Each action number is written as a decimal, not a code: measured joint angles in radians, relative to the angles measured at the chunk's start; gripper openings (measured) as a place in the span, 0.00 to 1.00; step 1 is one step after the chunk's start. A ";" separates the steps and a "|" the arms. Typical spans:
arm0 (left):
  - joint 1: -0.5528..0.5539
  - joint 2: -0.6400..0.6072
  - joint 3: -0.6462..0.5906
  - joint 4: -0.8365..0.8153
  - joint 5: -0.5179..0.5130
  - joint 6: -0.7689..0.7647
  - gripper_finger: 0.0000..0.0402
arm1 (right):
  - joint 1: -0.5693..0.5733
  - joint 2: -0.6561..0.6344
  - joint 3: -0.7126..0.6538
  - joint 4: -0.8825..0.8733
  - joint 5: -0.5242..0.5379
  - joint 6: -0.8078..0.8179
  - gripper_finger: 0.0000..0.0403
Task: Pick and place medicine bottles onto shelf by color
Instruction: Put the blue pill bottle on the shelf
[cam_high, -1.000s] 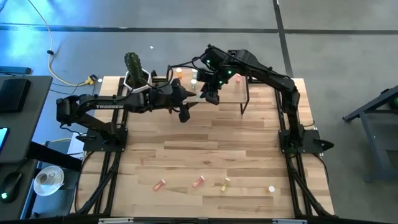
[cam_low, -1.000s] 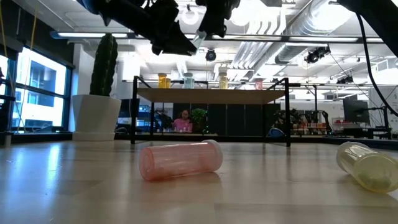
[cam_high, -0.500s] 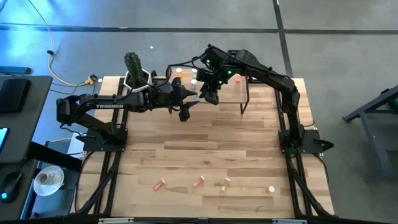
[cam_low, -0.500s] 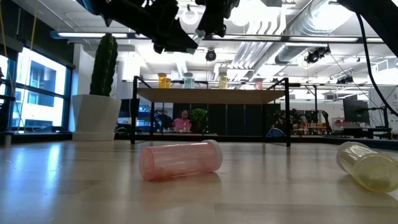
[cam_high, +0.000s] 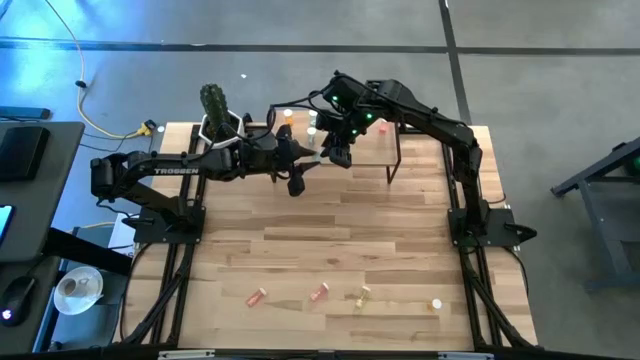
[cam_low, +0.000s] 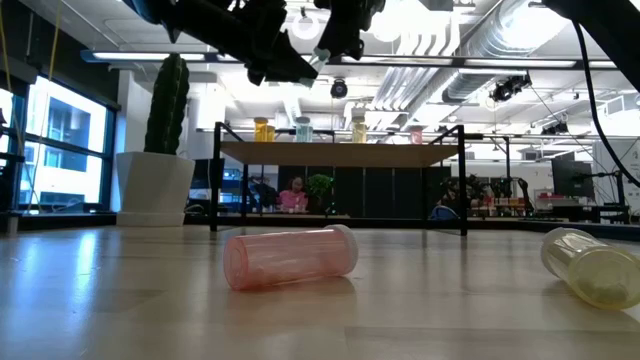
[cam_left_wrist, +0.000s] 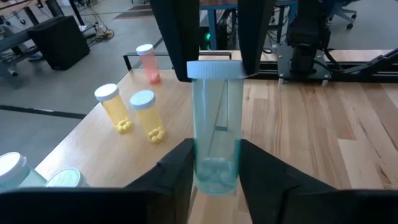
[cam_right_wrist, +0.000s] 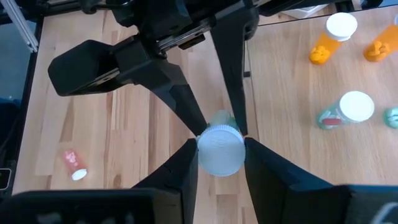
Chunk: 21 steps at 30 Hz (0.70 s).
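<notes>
High view. The left gripper (cam_high: 308, 160) and right gripper (cam_high: 333, 152) meet tip to tip in the air just in front of the shelf (cam_high: 385, 150), with a pale green bottle (cam_high: 318, 156) between them. Four loose bottles (cam_high: 319, 292) lie far off at the near edge of the table (cam_high: 350, 230).

Low view. Both grippers hang above the shelf's level; the bottle is a pale glint between the two sets of fingers. Four bottles stand upright on the shelf top. A pink bottle (cam_low: 290, 257) and a yellow bottle (cam_low: 590, 266) lie on their sides in the foreground.

Left wrist view. The left fingers (cam_left_wrist: 177, 174) are clamped on the lower body of the pale green bottle, which stands upright between them. The right fingers (cam_left_wrist: 183, 37) pinch it by the white cap. Beyond the fingertips, two yellow bottles (cam_left_wrist: 130, 115) and a pink one (cam_left_wrist: 148, 63) stand on the shelf.

Right wrist view. The right fingers are closed on the cap end; the left fingers reach in from the far side to the body below.

Judgement: this is a hand-over with both grips on. It would go best if only one gripper lets go, opening straight and drawing back along the bottle's axis, so the bottle stays upright for setting beside its own colour.
</notes>
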 joint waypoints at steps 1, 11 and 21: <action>0.000 0.000 0.000 0.000 0.000 0.000 0.26 | 0.000 0.000 0.000 0.000 0.001 0.000 0.25; 0.000 0.000 0.000 0.000 -0.003 0.003 0.24 | 0.002 -0.001 0.000 0.002 0.066 -0.052 0.25; 0.000 0.000 0.000 0.000 -0.002 0.000 0.23 | -0.003 -0.001 0.000 -0.013 0.042 -0.046 0.25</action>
